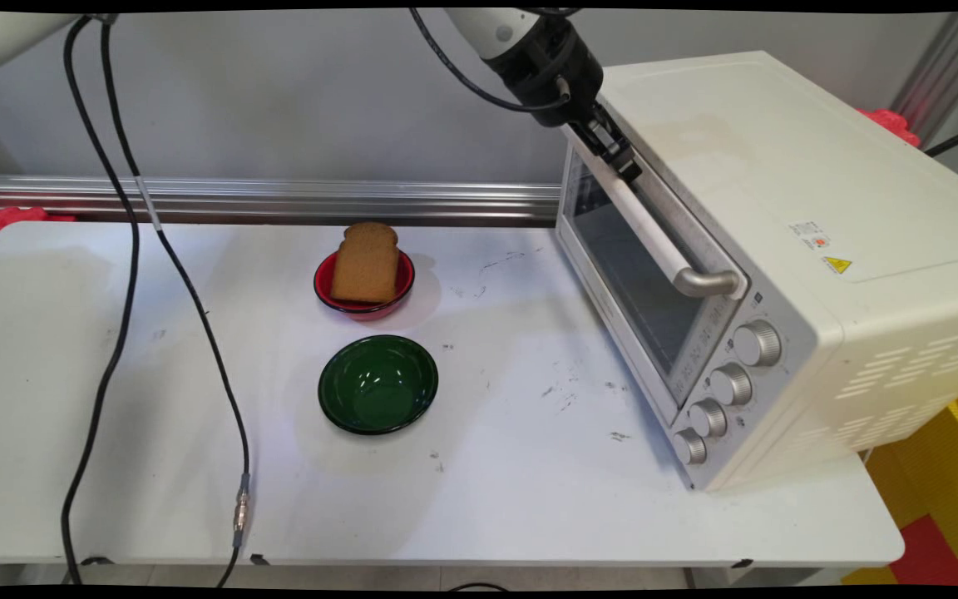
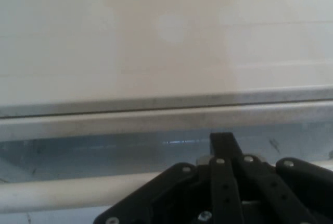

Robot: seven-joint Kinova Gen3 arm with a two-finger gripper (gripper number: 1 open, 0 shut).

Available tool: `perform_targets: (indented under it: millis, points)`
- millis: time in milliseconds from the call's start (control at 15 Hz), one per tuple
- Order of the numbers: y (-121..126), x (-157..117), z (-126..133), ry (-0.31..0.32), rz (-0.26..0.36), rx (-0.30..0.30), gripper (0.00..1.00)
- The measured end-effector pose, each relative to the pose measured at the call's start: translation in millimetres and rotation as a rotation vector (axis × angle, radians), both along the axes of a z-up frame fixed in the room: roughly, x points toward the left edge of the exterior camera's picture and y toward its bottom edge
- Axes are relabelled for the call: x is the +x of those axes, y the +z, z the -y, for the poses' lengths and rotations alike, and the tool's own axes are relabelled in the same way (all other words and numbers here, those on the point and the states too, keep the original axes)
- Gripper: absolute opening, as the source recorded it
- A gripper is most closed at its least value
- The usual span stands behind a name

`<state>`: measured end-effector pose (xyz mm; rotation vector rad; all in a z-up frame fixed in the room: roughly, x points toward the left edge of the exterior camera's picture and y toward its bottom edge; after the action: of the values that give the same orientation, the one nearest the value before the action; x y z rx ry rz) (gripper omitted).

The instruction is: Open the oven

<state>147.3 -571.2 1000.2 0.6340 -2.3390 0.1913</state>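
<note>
Pincer [image 1: 619, 158] pinching one oven handle [image 1: 654, 233]; two bowls [image 1: 377, 383], one toast [image 1: 366, 262].

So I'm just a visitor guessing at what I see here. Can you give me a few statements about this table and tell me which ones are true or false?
1. A slice of bread leans in the red bowl. True.
2. The green bowl holds a slice of bread too. False: it is empty.
3. The gripper is at the oven's handle, near its far end. True.
4. The toaster oven has its door hanging wide open. False: the door stands upright against the oven's front.
5. The oven has four knobs on its front. True.
6. The red bowl lies nearer the camera than the green one. False: the red bowl is farther back, toward the wall.
</note>
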Motion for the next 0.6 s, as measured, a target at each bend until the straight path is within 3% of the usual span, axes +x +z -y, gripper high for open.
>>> perform_targets:
  millis: [600]
  points:
    - [-18.0, 19.6, -11.2, -0.012, 0.038, 0.025, 0.00]
